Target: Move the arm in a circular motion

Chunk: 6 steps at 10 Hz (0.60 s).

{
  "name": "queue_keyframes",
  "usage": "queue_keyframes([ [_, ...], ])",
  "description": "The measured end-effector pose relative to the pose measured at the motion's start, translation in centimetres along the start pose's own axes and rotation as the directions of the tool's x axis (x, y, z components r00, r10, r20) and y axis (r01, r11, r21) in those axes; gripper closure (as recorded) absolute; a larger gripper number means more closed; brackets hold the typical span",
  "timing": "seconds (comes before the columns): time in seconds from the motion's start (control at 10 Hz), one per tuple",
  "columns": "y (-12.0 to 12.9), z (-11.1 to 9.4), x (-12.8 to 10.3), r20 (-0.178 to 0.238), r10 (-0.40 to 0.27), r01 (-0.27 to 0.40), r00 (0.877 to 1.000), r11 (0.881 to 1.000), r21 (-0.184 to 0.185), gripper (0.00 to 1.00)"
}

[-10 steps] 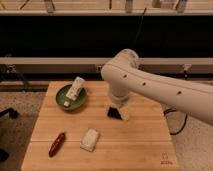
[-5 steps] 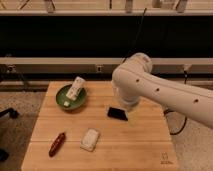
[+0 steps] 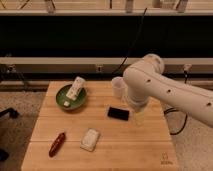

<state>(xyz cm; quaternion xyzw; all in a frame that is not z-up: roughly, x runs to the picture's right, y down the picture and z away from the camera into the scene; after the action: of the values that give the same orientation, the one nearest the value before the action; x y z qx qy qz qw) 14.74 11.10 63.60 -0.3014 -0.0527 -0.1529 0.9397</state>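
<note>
The arm (image 3: 170,92) is a large glossy white tube with dark screw holes. It reaches in from the right edge over the right half of the wooden table (image 3: 130,150). Its bulbous joint (image 3: 145,75) hangs above the table's back right part. The lower segment drops from there to the gripper (image 3: 138,119), which points down just right of a flat black object (image 3: 118,113) and high over the tabletop. The gripper's end is pale and partly hidden by the arm.
A green bowl (image 3: 64,96) with a white packet (image 3: 75,88) standing in it sits at the back left. A clear plastic cup (image 3: 118,88) stands just left of the arm. A red object (image 3: 57,144) and a white pad (image 3: 90,139) lie near the front left.
The arm's joint has swung to the right across the table. The flat black object and the clear cup, which it covered before, now show.
</note>
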Motion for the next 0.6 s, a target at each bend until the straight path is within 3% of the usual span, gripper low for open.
queue_keyframes([
  [0.6, 0.8, 0.6, 5.2, 0.019, 0.104, -0.104, 0.994, 0.995, -0.001, 0.2],
])
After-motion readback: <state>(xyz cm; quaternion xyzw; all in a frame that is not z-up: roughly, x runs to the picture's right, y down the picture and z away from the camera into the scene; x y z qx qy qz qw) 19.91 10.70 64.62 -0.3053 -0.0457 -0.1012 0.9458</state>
